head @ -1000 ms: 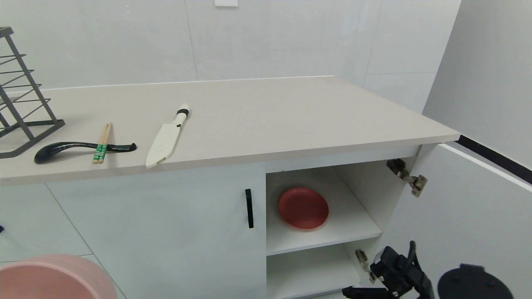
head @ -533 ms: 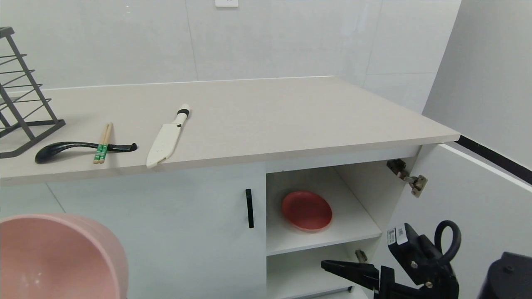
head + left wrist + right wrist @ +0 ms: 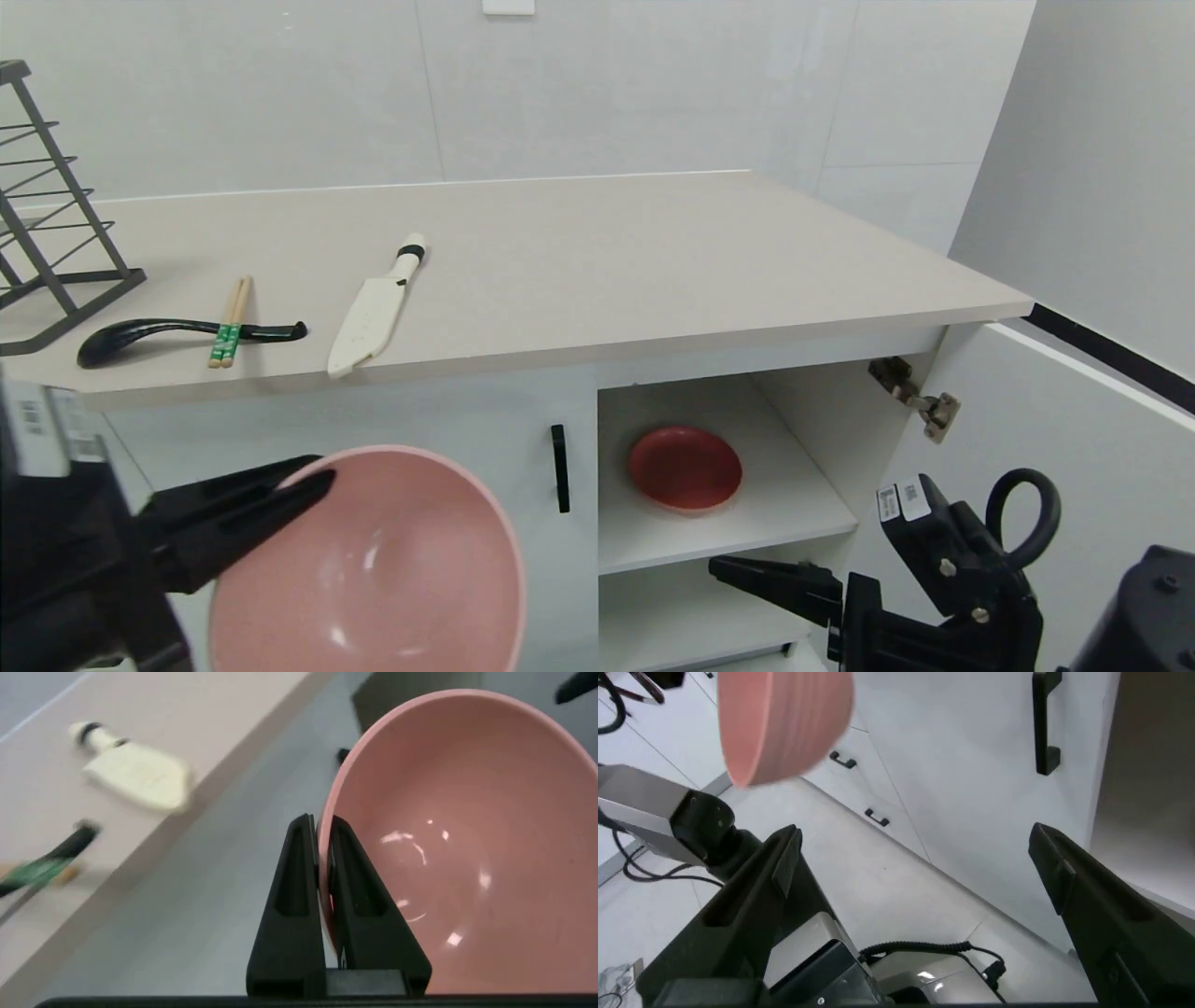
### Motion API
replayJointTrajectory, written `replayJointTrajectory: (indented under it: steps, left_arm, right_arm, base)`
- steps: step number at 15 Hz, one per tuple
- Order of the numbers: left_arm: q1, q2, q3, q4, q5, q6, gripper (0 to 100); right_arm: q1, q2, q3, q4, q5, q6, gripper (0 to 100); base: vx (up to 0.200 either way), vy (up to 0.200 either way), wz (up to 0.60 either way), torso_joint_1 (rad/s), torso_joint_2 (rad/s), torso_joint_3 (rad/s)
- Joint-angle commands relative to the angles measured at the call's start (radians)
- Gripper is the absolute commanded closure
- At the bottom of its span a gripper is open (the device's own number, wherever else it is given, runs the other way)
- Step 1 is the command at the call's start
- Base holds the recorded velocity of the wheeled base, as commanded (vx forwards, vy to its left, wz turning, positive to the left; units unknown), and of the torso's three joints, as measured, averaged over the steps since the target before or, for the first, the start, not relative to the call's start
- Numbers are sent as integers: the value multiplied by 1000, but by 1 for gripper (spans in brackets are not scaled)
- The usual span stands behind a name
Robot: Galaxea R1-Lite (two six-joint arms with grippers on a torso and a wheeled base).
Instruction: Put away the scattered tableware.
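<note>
Tableware lies in three places. The pink bowl (image 3: 373, 569) hangs in the air at 7 o'clock in the head view, below the table's (image 3: 607, 252) front edge and in front of the closed cabinet door (image 3: 420, 411). Your left end effector (image 3: 313, 471) is clenched on the bowl's rim, one finger inside and one outside. The bowl is tilted, its hollow turned up toward the head camera.

Your right end effector (image 3: 915, 845) is released, its fingers spread wide and touching nothing. It sits low at 5 o'clock in the head view, in front of the open compartment.

The red plate (image 3: 684, 469) lies on the upper shelf (image 3: 794, 509) of that compartment, at 3 o'clock from the black door handle (image 3: 558, 469). The open door (image 3: 1055, 448) stands swung out at 3 o'clock from the plate.

On the table, near its front edge at 10 o'clock, you have the rest:
- The black spoon (image 3: 177, 334) lies flat, and the chopsticks (image 3: 230, 320) rest across its handle.
- The cream knife (image 3: 373, 313) lies at 3 o'clock from the chopsticks, apart from them, its tip at the table's edge.
- The dark wire rack (image 3: 56, 252) stands at 10 o'clock from the spoon.
</note>
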Motion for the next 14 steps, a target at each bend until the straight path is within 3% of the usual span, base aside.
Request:
replayJointTrajectory:
  steps: [1,2,4,7,9,14]
  left_arm:
    - [-274,246,-18,-57,226,-39,100]
    - [-336,297,-18,-59,324,-65,100]
    - [-383,384,-40,-74,469,-103,100]
    - [-425,465,-99,-75,530,-106,100]
    - [-457,539,-179,-75,585,-108,100]
    - [-483,639,-244,-117,588,-103,100]
  right_arm:
    - [0,-16,3,0,0,1,0]
    - [-7,-27,17,0,0,1,0]
    - [-13,-28,36,6,0,3,0]
    - [-50,2,29,24,-18,6,0]
    - [-104,30,23,87,-100,14,0]
    - [-150,33,19,116,-153,60,0]
  base:
    - [0,0,0,0,0,0]
    - [0,0,0,0,0,0]
    - [0,0,0,0,0,0]
    - [0,0,0,0,0,0]
    - [0,0,0,0,0,0]
    - [0,0,0,0,0,0]
